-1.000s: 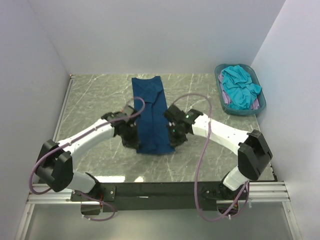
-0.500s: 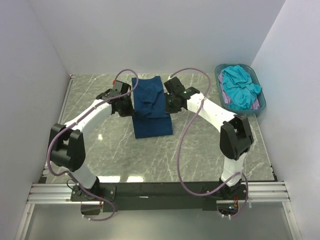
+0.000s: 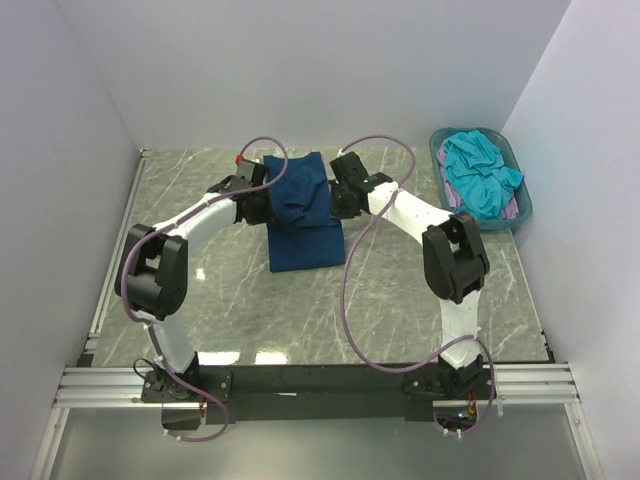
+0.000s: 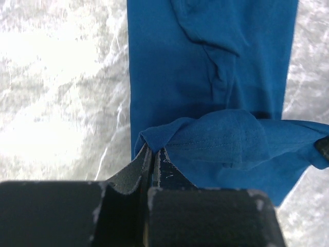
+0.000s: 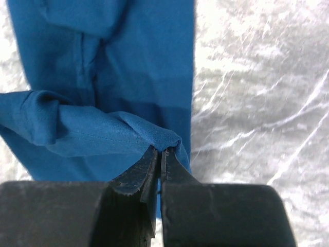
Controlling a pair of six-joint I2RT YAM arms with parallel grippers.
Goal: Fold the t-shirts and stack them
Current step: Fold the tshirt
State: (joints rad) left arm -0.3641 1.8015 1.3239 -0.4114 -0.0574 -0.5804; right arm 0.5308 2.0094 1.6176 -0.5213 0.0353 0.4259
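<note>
A dark navy t-shirt point(image 3: 305, 248), folded into a long strip, lies in the middle of the marble table. Its near hem is lifted and doubled back over the far half. My left gripper point(image 3: 268, 203) is shut on the hem's left corner, which shows as blue cloth point(image 4: 205, 136) pinched at the left gripper's tips point(image 4: 154, 150). My right gripper point(image 3: 336, 203) is shut on the right corner, a bunched fold point(image 5: 103, 131) caught at the right gripper's tips point(image 5: 161, 151). The held hem sags between them above the flat layer. A turquoise t-shirt point(image 3: 478, 172) and a pale lilac one point(image 3: 451, 200) lie crumpled in the basket.
The teal plastic basket point(image 3: 494, 226) stands at the far right against the wall. White walls close in the table point(image 3: 180, 200) on three sides. Purple cables loop over both arms. Bare marble lies left and right of the navy strip.
Both grippers have carried the navy t-shirt's near hem from the table's front toward the back, doubling the strip over itself. Both arms have stretched out far forward.
</note>
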